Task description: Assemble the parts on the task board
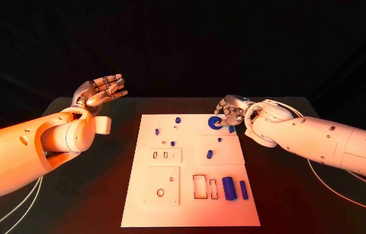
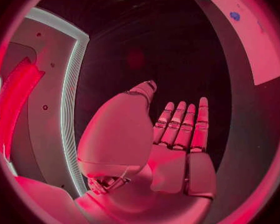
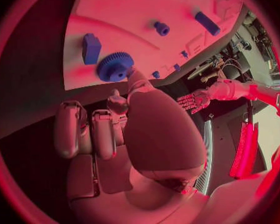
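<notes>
Near edge: two blue cylinders (image 1: 229, 188) lie at the near right of the board (image 1: 191, 213), beside two open rectangular slots (image 1: 199, 186).
Board: white plate on the black counter (image 1: 91, 192), with small blue pegs (image 1: 177, 120) across its far half.
Gear: a blue toothed wheel (image 1: 215, 121) sits at the far right corner of the board; a blue block (image 3: 91, 48) lies just beside it.
Right hand: the right hand (image 1: 231, 112) is at the gear, one fingertip (image 3: 135, 77) touching its rim and the other fingers curled back. Whether it grips the gear or only touches it, I cannot tell.
Left hand: the left hand (image 1: 103, 90) is released, fingers straight and apart, raised well off the board's far left and holding nothing.
Step in hand: judged to be seating or taking up the gear.
Doing it well: keep the gear flat to the board, press evenly from above rather than at one edge, avoid nudging the block, and keep the left hand clear.
</notes>
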`<state>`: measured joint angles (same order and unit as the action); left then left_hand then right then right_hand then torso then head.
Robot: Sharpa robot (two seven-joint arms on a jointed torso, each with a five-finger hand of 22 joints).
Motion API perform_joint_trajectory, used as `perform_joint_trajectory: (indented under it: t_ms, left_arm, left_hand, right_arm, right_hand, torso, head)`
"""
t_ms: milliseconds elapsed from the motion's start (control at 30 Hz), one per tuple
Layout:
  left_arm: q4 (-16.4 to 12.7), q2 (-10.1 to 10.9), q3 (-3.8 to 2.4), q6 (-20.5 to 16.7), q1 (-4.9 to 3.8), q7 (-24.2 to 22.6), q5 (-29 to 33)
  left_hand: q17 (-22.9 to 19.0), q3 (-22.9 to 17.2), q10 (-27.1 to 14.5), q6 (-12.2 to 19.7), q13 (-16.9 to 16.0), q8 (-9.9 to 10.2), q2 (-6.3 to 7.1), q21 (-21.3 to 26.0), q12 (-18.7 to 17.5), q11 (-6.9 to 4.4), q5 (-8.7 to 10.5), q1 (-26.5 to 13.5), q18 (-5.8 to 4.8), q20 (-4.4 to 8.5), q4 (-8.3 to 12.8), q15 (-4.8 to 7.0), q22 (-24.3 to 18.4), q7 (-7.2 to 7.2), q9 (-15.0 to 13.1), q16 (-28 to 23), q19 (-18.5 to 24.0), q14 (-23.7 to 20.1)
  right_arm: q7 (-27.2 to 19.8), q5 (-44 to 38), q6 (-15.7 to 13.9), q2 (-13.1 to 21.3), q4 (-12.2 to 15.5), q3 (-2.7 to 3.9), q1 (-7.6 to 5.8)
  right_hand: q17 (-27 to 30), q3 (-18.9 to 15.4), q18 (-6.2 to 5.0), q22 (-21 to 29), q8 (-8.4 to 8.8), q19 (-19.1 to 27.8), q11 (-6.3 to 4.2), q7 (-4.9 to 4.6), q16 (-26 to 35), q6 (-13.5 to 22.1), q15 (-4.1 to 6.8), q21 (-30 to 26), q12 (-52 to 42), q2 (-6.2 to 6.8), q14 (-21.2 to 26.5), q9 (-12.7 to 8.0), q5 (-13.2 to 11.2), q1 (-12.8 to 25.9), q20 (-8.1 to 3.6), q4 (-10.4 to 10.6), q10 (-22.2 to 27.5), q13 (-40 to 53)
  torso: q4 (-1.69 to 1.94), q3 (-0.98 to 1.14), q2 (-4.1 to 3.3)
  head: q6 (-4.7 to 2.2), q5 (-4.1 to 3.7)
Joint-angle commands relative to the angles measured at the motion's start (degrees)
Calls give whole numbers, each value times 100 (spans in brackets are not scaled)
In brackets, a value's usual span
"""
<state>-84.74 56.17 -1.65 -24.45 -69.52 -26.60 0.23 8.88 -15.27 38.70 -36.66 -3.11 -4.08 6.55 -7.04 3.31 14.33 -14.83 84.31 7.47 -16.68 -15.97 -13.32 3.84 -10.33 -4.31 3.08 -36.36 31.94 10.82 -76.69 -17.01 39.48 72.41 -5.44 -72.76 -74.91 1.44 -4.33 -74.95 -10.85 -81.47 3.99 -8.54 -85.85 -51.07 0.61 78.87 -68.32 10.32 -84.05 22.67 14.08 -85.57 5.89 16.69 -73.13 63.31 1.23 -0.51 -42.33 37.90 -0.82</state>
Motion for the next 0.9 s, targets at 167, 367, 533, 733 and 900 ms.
perform_joint_trajectory:
  t_ms: [167,367,533,733,900]
  left_arm:
    - [-20,15,-5,96,-14,-120,15]
    - [-25,14,-5,106,-14,-123,15]
    - [-37,10,-5,112,-14,-121,15]
    - [-49,10,-5,129,-14,-122,16]
    - [-49,10,-5,145,-14,-121,16]
  left_hand:
    - [-12,12,16,-7,2,19,6,1,-27,16,-10,14,-60,2,9,0,7,-530,0,-20,-59,-30]
    - [-13,10,32,-14,1,18,5,1,-25,16,-10,18,-60,2,11,0,8,-531,0,-19,-61,-27]
    - [-13,10,32,-14,1,18,5,1,-25,16,-10,18,-60,2,11,0,8,-531,0,-19,-61,-27]
    - [-26,7,53,-28,-2,14,1,-2,-21,11,-10,26,-58,3,15,0,9,-544,-2,-21,-75,-54]
    - [-35,6,83,-48,-4,11,-1,-3,-18,9,-10,31,-58,3,17,-1,10,-555,-4,-23,-84,-71]
  right_arm:
    - [113,-182,358,-34,-74,-7,33]
    - [111,-163,407,-52,-120,-10,44]
    - [114,-153,431,-78,-150,-14,53]
    - [82,-125,366,-109,-164,-20,67]
    - [73,-143,194,-121,-135,-24,79]
  right_hand:
    - [-903,-38,118,-410,-5,-44,16,-41,-203,-27,-64,54,-825,-88,-468,19,35,10,24,-7,-503,952]
    - [-941,-37,119,-419,-9,-48,16,-42,-218,-36,-65,59,-845,-95,-475,20,44,18,26,-5,-511,976]
    - [-983,-17,125,-446,-17,-62,17,-41,-235,-58,-67,80,-893,-137,-483,24,78,37,29,-3,-533,1035]
    - [-1025,220,132,-497,-51,-83,-2,-23,-253,-190,-56,107,-1017,-322,-487,22,312,-4,24,-11,-610,1204]
    - [-1058,372,142,-544,-79,-112,-27,7,-265,-293,-38,145,-1111,-339,-494,16,307,-25,10,-10,-698,1326]
  torso:
    - [-18,5,5]
    - [-10,5,2]
    - [-9,6,2]
    - [-10,6,0]
    - [-11,5,1]
  head:
    - [34,1]
    - [34,5]
    - [41,10]
    - [39,23]
    - [45,27]
